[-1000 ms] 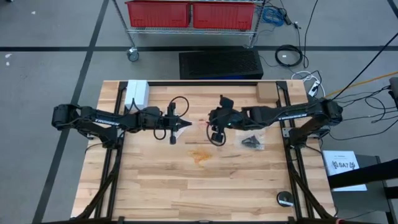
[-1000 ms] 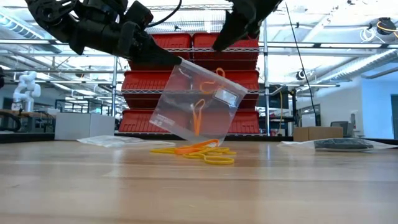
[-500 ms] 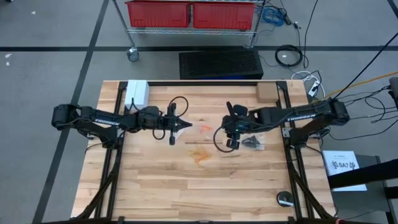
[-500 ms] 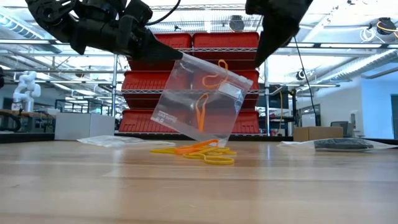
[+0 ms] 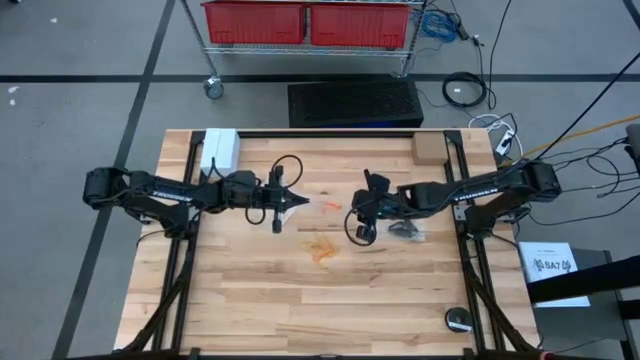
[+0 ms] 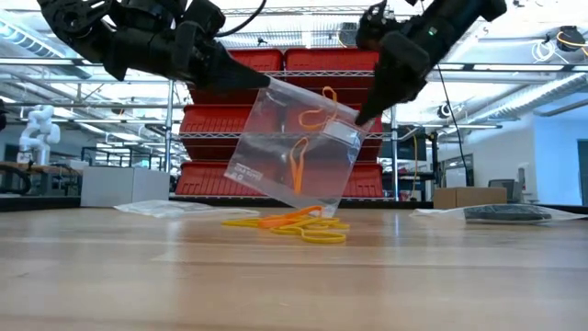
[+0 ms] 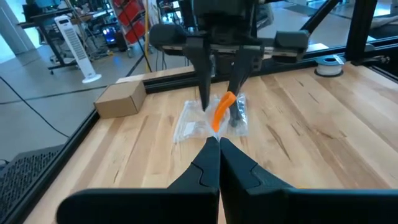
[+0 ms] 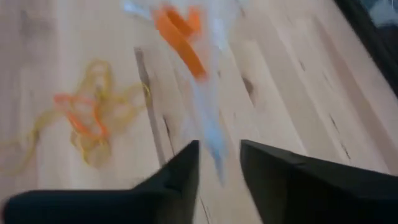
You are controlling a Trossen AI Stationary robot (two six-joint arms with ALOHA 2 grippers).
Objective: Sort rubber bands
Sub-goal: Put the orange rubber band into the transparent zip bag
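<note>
The left gripper [image 6: 241, 81], pressed together, pinched the top edge of a clear bag [image 6: 292, 152] hanging over mid-worktop with orange bands [image 6: 296, 165] inside. More bands [image 5: 322, 249] (orange and yellow, tangled) lay loose on the wood beneath. They looked light, limp and springy, best nipped at one strand. The right gripper [image 8: 217, 163] stood parted at the bag's far edge. Whether it touched the film was unclear.

One camera looked straight down on the counter [image 5: 250, 290]; another sat level at its surface. Both shared the clear bag [image 6: 292, 147].
</note>
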